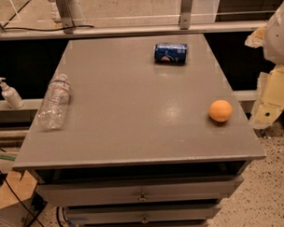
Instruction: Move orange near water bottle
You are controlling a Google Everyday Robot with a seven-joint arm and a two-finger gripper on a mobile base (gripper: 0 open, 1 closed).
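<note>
Pump dispenser (pixel 8 93) far left, off the worktop (pixel 133 134). Water bottle (pixel 54 102) lies on its side at left edge. Blue soda can (pixel 170 52) at back, on its side. Orange (pixel 220 110) near right edge, well apart from bottle. Hand (pixel 268 101) beyond right edge, near orange; open. Best approach: grip orange from above so it doesn't roll.

water bottle (pixel 54 103) on table (pixel 133 120) left, orange (pixel 220 110) right, can (pixel 170 53) at back, pincer (pixel 269 104) beyond right edge
</note>
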